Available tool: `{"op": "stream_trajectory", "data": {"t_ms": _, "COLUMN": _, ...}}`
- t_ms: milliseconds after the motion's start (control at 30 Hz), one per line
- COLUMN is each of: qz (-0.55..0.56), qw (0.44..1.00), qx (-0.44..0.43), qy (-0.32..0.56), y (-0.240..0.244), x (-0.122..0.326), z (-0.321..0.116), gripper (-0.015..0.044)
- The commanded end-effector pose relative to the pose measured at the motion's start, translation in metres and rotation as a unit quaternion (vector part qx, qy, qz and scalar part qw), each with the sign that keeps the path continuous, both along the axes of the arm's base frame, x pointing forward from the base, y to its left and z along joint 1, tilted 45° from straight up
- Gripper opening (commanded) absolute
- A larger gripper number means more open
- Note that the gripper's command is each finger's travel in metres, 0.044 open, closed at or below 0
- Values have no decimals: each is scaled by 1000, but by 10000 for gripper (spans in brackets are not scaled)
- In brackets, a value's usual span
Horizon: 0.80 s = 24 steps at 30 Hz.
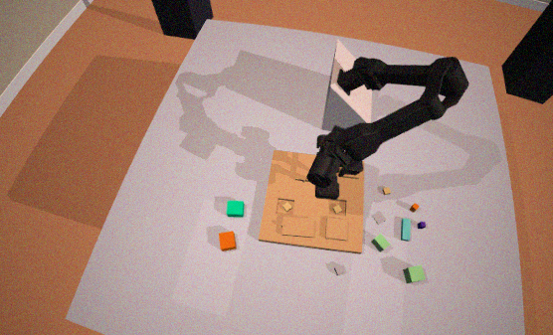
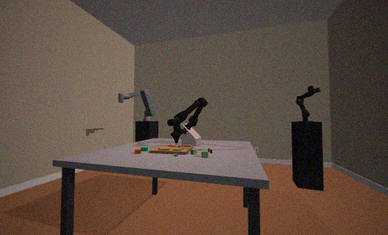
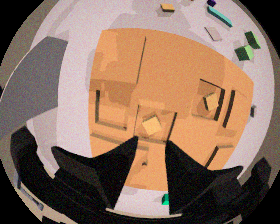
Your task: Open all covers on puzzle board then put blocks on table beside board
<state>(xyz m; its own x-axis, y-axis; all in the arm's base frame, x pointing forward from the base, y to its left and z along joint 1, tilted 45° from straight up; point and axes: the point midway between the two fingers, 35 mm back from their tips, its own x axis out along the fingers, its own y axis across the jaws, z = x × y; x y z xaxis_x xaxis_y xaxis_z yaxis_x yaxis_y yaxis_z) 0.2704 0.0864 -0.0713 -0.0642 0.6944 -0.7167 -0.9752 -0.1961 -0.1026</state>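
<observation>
The wooden puzzle board (image 1: 269, 233) (image 3: 181, 55) lies mid-table. One tan block (image 1: 337, 208) (image 3: 211, 102) sits in its front right well, another tan block (image 1: 286, 206) in the front left well. A third tan block (image 3: 151, 125) sits in an uncovered well farther back, hidden by the arm in the top view. Flat panels (image 1: 298, 227) (image 1: 337, 229) lie in front of the front wells. A large panel (image 3: 116, 57) shows at the upper left in the wrist view. My gripper (image 2: 176, 142) (image 3: 152, 141) is partly open and empty above the board, tips apart near the third block.
A green block (image 1: 235, 208) and an orange block (image 1: 227, 241) lie left of the board. Right of it lie a small tan block (image 1: 386, 190), a teal bar (image 1: 406, 229), a purple piece (image 1: 422, 225) and a light-green block (image 1: 414, 273). A white wedge-shaped box (image 1: 338, 110) stands behind.
</observation>
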Motion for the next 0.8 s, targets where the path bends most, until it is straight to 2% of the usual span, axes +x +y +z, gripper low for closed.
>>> {"op": "stream_trajectory", "data": {"t_ms": 0, "qz": 19, "qw": 1000, "qx": 5, "qy": -18, "y": 1, "x": -1, "z": 0, "gripper": 144}}
{"op": "stream_trajectory", "data": {"t_ms": 433, "qz": 91, "qw": 992, "qx": 11, "qy": -87, "y": 3, "x": -1, "z": -2, "gripper": 144}}
{"op": "stream_trajectory", "data": {"t_ms": 767, "qz": 52, "qw": 997, "qx": 8, "qy": -49, "y": 3, "x": -1, "z": -2, "gripper": 144}}
